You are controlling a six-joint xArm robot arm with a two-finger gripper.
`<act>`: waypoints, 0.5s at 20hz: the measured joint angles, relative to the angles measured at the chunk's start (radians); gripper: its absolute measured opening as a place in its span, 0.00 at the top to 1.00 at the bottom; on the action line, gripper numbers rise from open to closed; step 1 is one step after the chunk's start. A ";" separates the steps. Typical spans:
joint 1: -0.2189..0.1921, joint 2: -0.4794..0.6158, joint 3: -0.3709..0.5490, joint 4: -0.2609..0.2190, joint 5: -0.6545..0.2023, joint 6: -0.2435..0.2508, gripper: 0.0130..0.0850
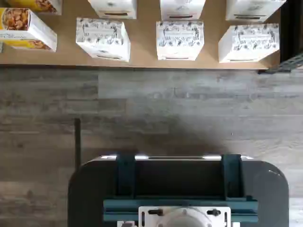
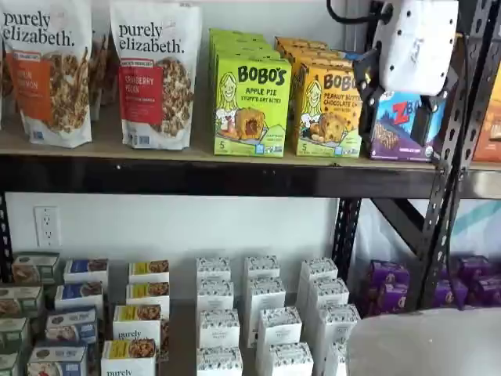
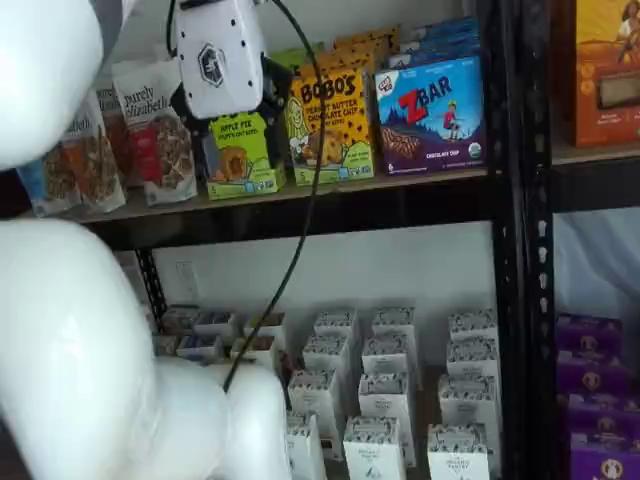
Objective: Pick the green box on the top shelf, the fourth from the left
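We judge the approach step under way: gripper hovers with fingers spread, empty. Green box stands on the top shelf, at gripper's nine o'clock. Next: align, reach in.

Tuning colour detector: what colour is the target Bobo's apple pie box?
Lime green box; clearest in a shelf view.

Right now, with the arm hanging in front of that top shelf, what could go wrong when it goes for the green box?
The green box stands tight against the yellow-orange box, so a finger might nudge or catch that neighbour. More green boxes sit right behind it and could be shoved back.
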 joint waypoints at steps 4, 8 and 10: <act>0.075 -0.058 0.051 -0.087 -0.100 0.045 0.00; 0.080 -0.058 0.051 -0.092 -0.100 0.049 0.00; 0.082 -0.058 0.051 -0.094 -0.100 0.051 0.00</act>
